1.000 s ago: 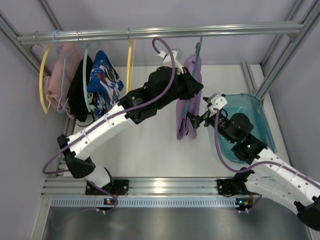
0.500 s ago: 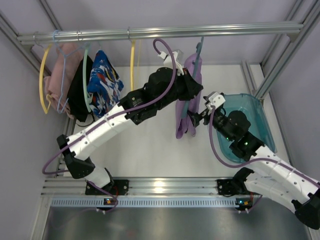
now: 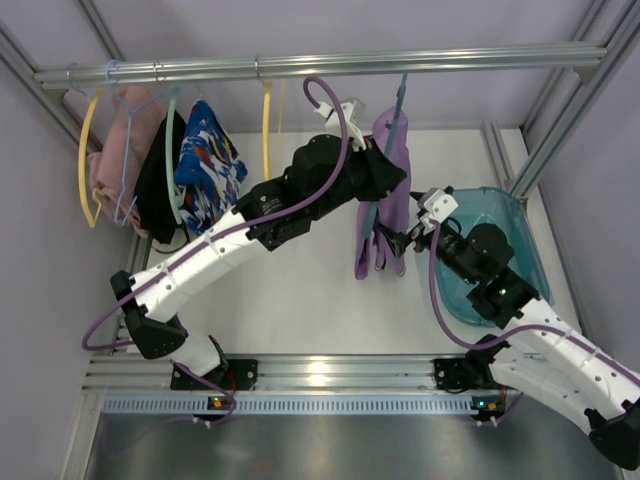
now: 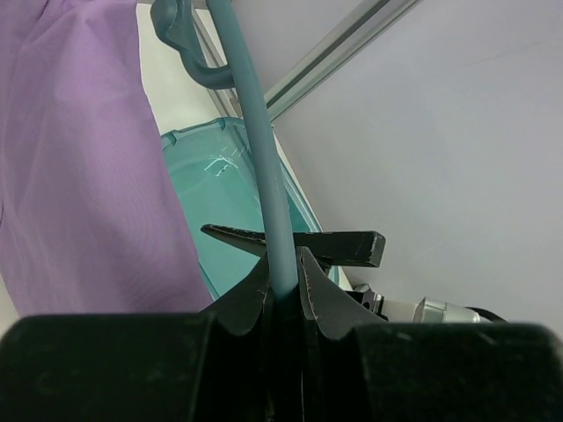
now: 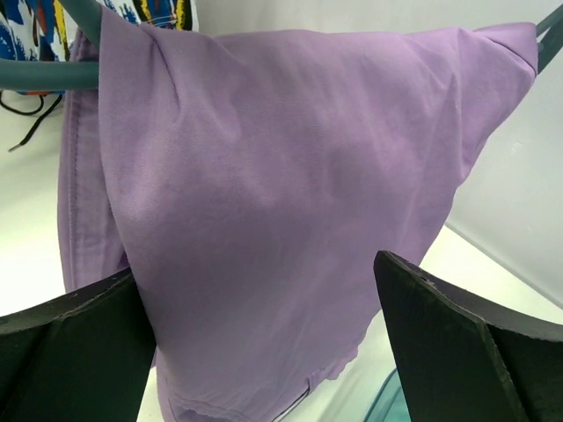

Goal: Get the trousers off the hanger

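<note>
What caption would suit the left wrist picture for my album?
Left pincer shut on the teal hanger, lilac trousers hanging alongside, teal bin behind.

2 white arms point(image 3: 200, 265), black joints point(image 3: 320, 170), purple cables point(image 3: 322, 95).

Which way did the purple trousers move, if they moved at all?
Yes, a little: the trousers swung right at the bottom, toward the teal bin.

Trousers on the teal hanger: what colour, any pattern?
The trousers are plain lilac, no pattern; clearest in the right wrist view.
</note>
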